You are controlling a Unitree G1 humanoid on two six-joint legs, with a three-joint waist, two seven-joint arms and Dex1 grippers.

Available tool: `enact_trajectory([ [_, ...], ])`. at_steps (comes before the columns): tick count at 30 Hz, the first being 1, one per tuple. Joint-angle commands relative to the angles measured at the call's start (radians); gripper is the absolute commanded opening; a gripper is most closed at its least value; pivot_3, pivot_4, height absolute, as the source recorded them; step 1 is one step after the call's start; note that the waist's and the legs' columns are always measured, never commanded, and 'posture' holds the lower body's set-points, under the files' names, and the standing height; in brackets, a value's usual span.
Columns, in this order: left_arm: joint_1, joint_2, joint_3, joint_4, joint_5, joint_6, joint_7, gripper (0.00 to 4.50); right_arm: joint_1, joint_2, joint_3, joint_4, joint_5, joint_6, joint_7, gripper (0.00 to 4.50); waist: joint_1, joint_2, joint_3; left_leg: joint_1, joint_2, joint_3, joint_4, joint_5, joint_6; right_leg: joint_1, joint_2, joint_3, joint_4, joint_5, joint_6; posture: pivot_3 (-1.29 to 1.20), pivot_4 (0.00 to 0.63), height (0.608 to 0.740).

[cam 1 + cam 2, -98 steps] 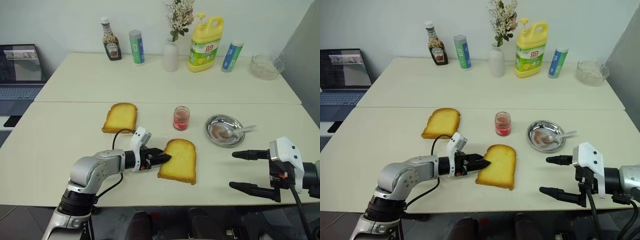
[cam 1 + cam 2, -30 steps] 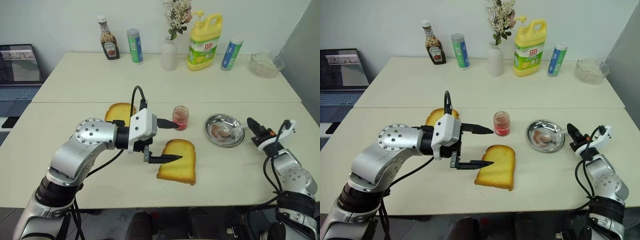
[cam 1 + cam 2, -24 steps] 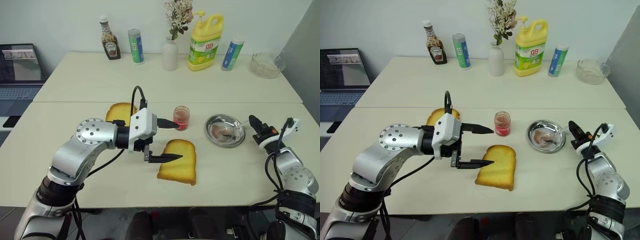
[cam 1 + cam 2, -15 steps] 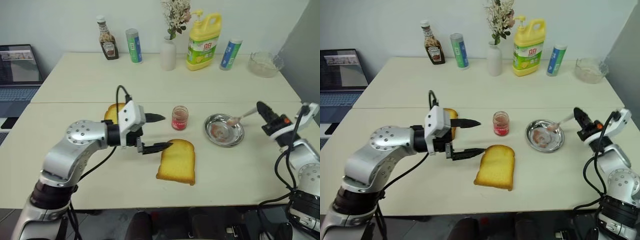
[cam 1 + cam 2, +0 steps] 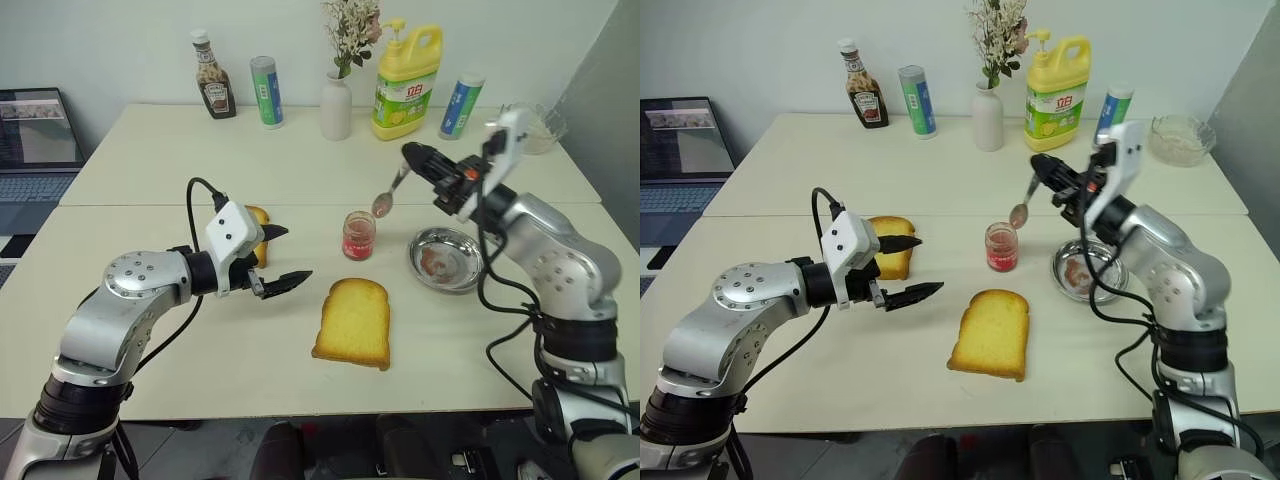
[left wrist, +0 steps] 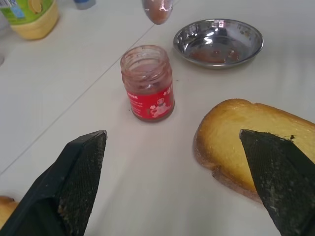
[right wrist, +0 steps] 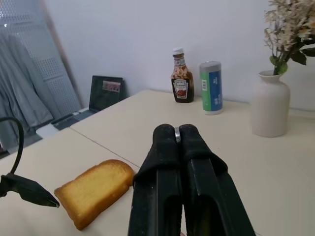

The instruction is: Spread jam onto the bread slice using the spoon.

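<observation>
Shiny metal spoon (image 5: 386,196), clear glass jam (image 5: 358,236) jar, glossy steel dish (image 5: 447,259) (smeared), matt table (image 5: 300,165)

Head pair looks forward and down across the table (image 5: 330,390), jam jar (image 5: 358,236) near centre, both eyes sharing one scene; left wrist camera sits low and close, facing the jar (image 6: 148,82) and the steel dish (image 6: 218,42) behind it; right wrist camera, above the jar, faces level toward the wall (image 7: 147,34).
</observation>
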Motion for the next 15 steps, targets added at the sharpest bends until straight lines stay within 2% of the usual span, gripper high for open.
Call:
enact_trajectory([
  [1, 0.004, 0.007, 0.013, -0.044, -0.004, 0.013, 0.016, 4.5, -0.025, -0.014, 0.048, 0.032, -0.099, -0.088, 0.085, 0.02, 0.004, 0.0, 0.0, 0.0, 0.0, 0.0, 0.0, 0.0, 0.0, 0.0, 0.0, 0.0, 0.0, 0.0, 0.0, 0.0, 0.15, 0.74],
  [15, 0.0, 0.006, 0.014, -0.062, -0.033, 0.056, 0.017, 4.5, -0.021, 0.013, 0.232, 0.191, -0.478, -0.439, 0.218, 0.02, 0.008, 0.0, 0.0, 0.0, 0.0, 0.0, 0.0, 0.0, 0.0, -0.001, 0.0, 0.0, 0.001, 0.0, 0.0, 0.0, 0.15, 0.74],
])
